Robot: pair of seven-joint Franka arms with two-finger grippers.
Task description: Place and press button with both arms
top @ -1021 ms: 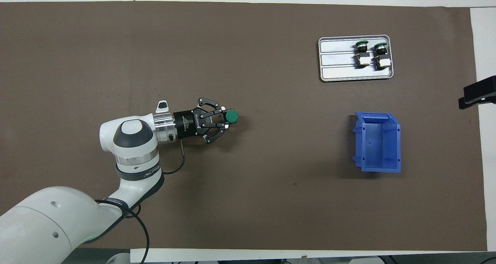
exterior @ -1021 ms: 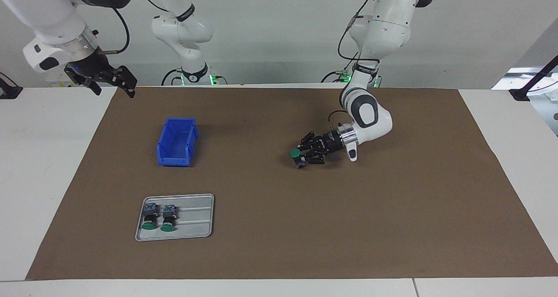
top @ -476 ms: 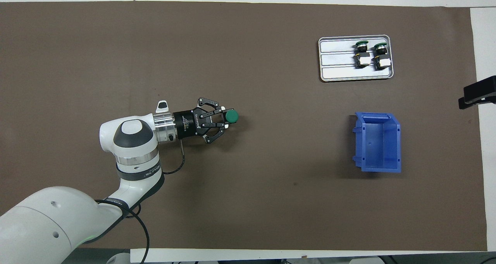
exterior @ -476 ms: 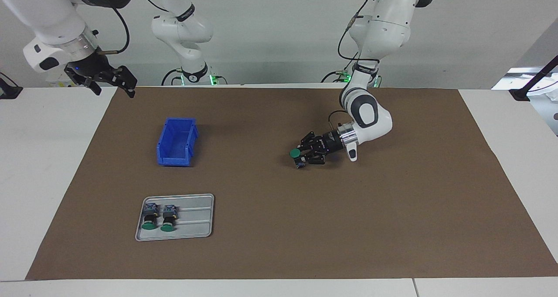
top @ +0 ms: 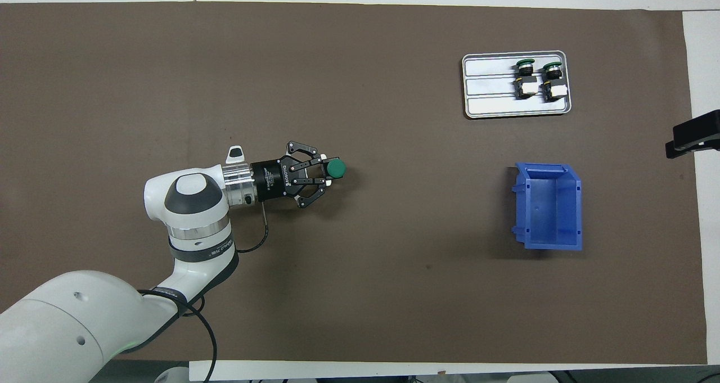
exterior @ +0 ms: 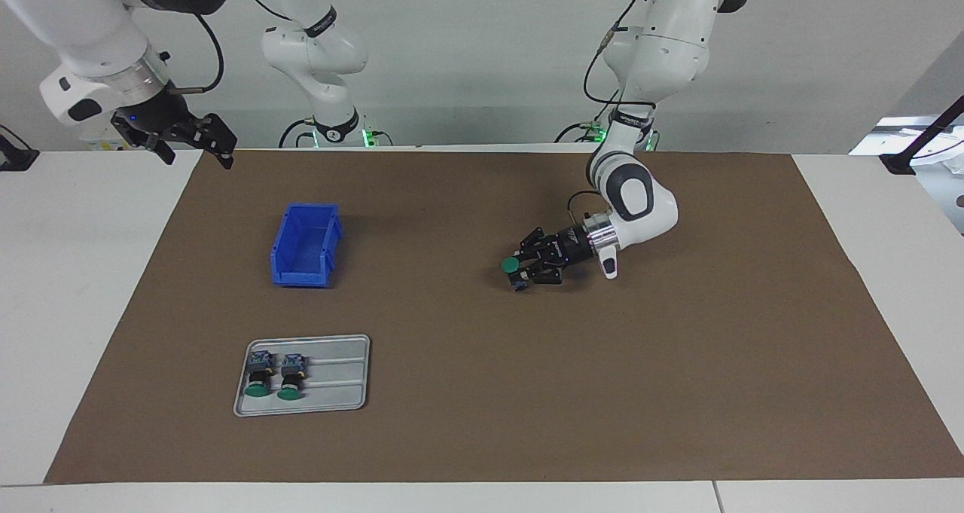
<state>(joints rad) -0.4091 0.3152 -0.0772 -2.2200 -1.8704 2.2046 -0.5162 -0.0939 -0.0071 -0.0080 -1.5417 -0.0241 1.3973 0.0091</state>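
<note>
My left gripper [exterior: 521,271] lies low over the middle of the brown mat and is shut on a button [exterior: 510,264]. The button stands upright with its green cap [top: 336,169] on top and its terminal block at or just above the mat. The overhead view shows the left gripper [top: 325,176] with its fingers closed around the barrel under the cap. My right gripper [exterior: 194,150] is open and empty, raised over the mat's corner near the right arm's base, where that arm waits. Its fingertips show at the right edge of the overhead view.
A grey tray [exterior: 339,377] with two more green-capped buttons [exterior: 260,374] lies toward the right arm's end, farther from the robots; it also shows in the overhead view [top: 489,85]. A blue bin [exterior: 305,244] stands nearer to the robots than the tray, seen as well from overhead [top: 548,206].
</note>
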